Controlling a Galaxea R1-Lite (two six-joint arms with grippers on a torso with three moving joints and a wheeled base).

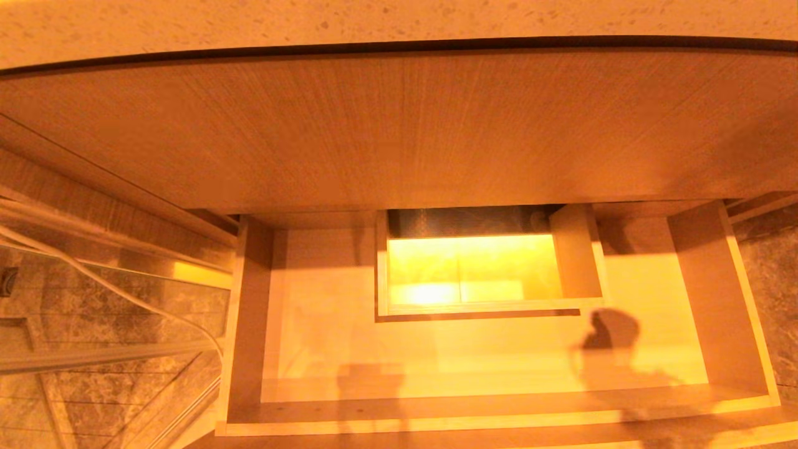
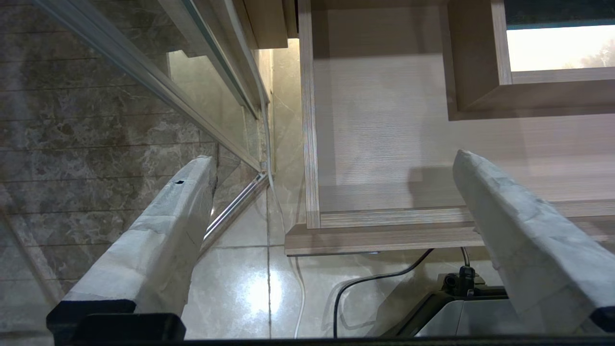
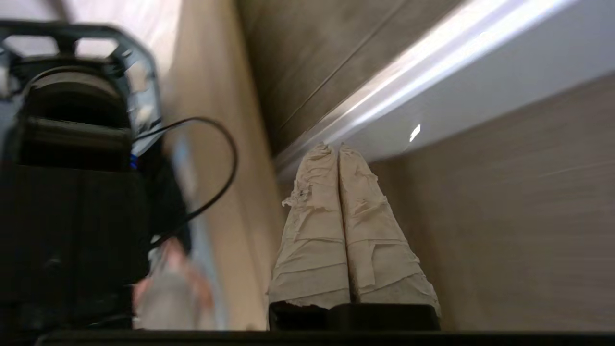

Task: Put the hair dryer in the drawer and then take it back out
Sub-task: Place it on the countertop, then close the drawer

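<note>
The drawer (image 1: 499,415) stands pulled out below the cabinet, its pale floor bare. A boxed cut-out (image 1: 486,307) sits at its mid-back. The hair dryer is out of view in all three views. Neither gripper shows in the head view; only two arm shadows fall on the drawer floor. My left gripper (image 2: 335,158) is open, its taped fingers (image 2: 158,230) spread wide, hovering off the drawer's front left corner (image 2: 307,226) with nothing between them. My right gripper (image 3: 338,146) is shut, its taped fingers pressed together on nothing, beside a wood-grain surface.
A taller wood-grain front panel (image 1: 399,131) rises above the drawer under a speckled countertop (image 1: 374,19). A glass partition and marble tiles (image 1: 93,312) stand to the left. A black cable (image 2: 375,278) and my base (image 2: 461,307) lie below the drawer front, over glossy floor tiles.
</note>
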